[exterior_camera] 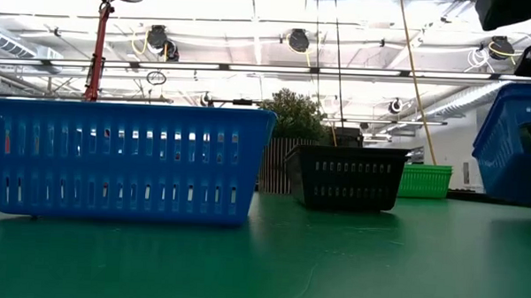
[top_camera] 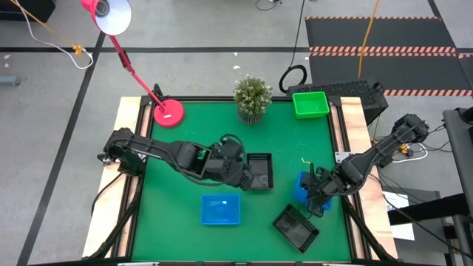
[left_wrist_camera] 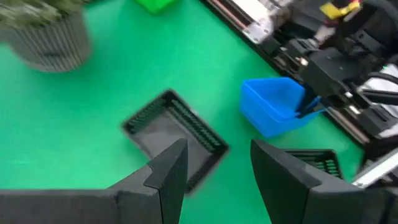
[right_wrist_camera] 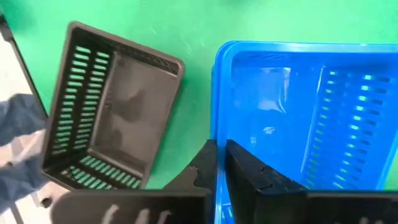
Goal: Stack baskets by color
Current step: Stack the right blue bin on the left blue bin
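Fingers (right_wrist_camera: 219, 163) of right arm pinch blue basket (right_wrist_camera: 305, 112) wall.

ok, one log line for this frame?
right gripper: shut on blue slatted plastic basket wall, lifted | left gripper: open above black slatted plastic basket

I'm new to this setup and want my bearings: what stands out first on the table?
The right gripper is shut on the wall of a blue basket, tilted off the mat at the right. The left gripper stands open over a black basket mid-table. A second blue basket sits nearer the front.
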Motion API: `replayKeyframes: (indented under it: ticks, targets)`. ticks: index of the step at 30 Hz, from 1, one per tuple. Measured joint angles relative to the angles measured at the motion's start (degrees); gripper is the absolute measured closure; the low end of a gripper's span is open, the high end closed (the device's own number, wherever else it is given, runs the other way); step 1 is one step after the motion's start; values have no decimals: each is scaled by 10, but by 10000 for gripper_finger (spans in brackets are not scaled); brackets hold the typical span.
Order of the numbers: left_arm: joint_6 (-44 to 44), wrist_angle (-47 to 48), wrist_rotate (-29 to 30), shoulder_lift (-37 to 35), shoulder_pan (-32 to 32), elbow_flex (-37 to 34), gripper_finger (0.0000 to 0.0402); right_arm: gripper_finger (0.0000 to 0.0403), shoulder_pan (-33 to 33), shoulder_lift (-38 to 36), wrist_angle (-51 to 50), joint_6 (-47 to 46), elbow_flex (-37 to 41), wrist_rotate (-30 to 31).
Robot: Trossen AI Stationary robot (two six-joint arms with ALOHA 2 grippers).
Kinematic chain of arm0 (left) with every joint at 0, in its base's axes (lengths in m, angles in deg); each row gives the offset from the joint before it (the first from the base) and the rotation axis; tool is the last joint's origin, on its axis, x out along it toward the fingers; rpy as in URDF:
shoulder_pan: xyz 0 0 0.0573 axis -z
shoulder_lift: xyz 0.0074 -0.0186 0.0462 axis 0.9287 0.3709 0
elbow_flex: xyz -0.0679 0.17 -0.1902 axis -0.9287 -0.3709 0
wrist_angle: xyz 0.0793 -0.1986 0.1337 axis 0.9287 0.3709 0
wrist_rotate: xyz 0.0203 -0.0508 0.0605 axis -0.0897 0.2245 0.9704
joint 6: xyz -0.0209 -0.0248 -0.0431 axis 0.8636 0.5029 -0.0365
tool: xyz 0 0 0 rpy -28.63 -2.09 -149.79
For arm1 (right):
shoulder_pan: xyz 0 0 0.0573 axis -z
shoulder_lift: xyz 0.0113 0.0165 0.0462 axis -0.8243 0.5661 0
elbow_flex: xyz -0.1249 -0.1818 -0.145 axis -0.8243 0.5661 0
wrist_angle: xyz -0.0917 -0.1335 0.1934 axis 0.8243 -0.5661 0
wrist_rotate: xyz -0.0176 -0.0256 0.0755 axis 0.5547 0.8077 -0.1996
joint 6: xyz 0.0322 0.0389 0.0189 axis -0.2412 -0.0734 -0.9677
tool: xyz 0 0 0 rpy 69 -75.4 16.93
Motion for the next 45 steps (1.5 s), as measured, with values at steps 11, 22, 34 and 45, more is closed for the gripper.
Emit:
replayKeyframes:
  ticks: [11,22,34,45]
  targets:
    - [-20,-123,-6,2,7,-54,225,375,0,0,18,1,0,13]
    - [-49,-124,-9,1,7,-54,225,317,-19,0,83,72,0,1]
    - [-49,-124,-10,1,7,-54,225,283,-66,3,158,117,80,13]
    - [-49,-123,-10,1,7,-54,225,329,-66,3,179,124,99,10]
